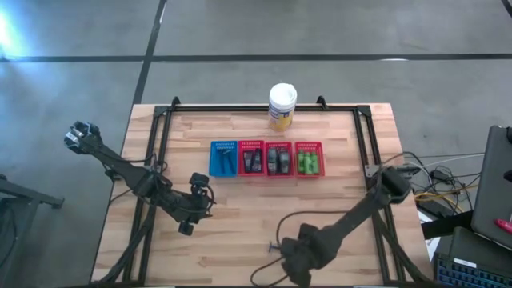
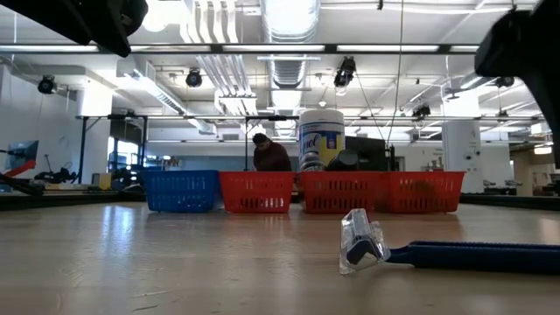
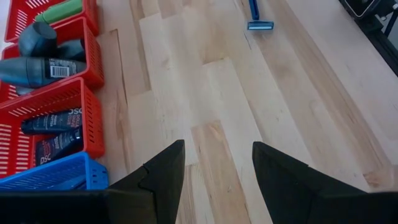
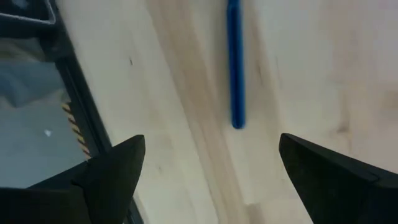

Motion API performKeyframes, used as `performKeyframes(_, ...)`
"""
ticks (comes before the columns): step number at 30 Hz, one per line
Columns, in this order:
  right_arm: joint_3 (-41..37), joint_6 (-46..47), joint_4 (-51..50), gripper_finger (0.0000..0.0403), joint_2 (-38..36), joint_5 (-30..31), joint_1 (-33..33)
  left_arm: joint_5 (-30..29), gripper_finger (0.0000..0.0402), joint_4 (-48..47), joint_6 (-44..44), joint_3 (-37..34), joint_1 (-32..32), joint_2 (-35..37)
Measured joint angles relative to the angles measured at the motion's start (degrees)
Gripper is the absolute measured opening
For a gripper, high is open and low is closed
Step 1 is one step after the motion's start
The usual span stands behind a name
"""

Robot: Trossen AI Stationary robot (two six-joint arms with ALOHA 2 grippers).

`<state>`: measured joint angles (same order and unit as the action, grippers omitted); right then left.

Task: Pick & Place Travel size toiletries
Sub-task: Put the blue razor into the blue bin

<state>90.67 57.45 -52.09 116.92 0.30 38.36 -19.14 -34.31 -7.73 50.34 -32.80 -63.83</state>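
Four slotted baskets stand in a row at mid table. The blue one holds thin dark items. The first red one holds dark tubes. The middle red one holds dark grey oval tubes. The rightmost red one holds green mini bottles. A blue-handled razor with a clear-capped head lies flat on the table near the front, and also shows in the left wrist view. My left gripper is open and empty above the wood, in front of the baskets. My right gripper is open and empty over the table, with the razor's handle ahead of it.
A large yellow canister with a white lid stands behind the baskets at the far edge. A black frame rail runs around the table top. Bare wood lies between the baskets and the near edge. A person shows in the room beyond.
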Motion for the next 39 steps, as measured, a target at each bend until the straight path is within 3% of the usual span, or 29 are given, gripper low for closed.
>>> performKeyframes(7, 3.1, 0.0, -0.4, 0.0368, 4.8, 0.0, -0.9, 0.0, 0.0193, 0.0, -0.1, 0.0, 0.0, 0.0)
performKeyframes(13, 3.8, -4.1, 0.1, 0.0368, 4.8, 5.8, -3.6, 0.1, 0.0193, 0.0, -0.4, 0.0, 0.0, 0.0)
performKeyframes(20, 3.4, -13.9, 5.7, 0.0368, 6.9, 2.0, -7.5, 0.1, 0.0193, 0.0, -1.4, 0.0, 0.0, 0.0)
performKeyframes(26, 3.1, -15.4, 6.7, 0.0362, 7.6, 1.2, -8.4, 0.0, 0.0193, 0.0, -2.0, 0.0, 0.0, 0.0)
performKeyframes(39, 2.1, -16.2, 8.4, 0.0209, 9.6, 1.6, -7.0, -0.1, 0.0193, -0.1, -1.6, 0.0, 0.0, 0.0)
